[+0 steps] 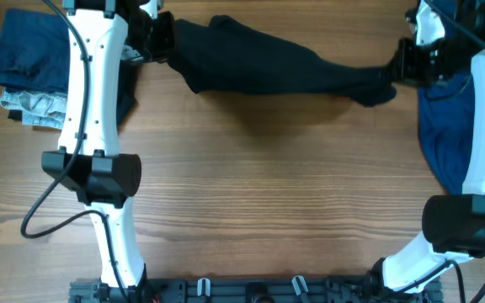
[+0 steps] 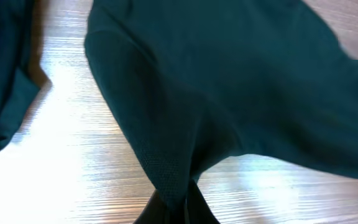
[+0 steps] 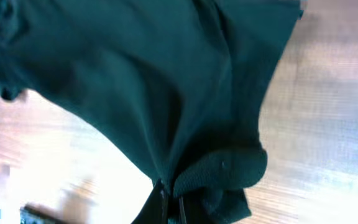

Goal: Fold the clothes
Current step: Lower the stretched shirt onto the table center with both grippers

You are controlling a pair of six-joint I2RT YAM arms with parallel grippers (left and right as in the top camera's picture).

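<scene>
On the wooden table (image 1: 268, 194), a blue cloth (image 1: 445, 135) lay at the right, under the right arm. Farther back, a dark garment (image 1: 285, 67) hung stretched across. The left gripper (image 1: 165, 40) was clamped tight on its left end and the right gripper (image 1: 397, 69) pinched its right end. Folded clothes (image 1: 28, 67) sat far left.

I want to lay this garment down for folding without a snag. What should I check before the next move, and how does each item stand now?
1. Left gripper shut on the dark garment: ok.
2. Right gripper shut on its other end: ok.
3. Garment spread flat between the grippers: not ok, it is bunched and sagging.
4. Bare table in front to lay it on: ok.
5. Folded stack apart from the garment: cannot tell, the left arm hides the gap.
6. Blue cloth out of the way: not ok, it lies under the right arm.
</scene>
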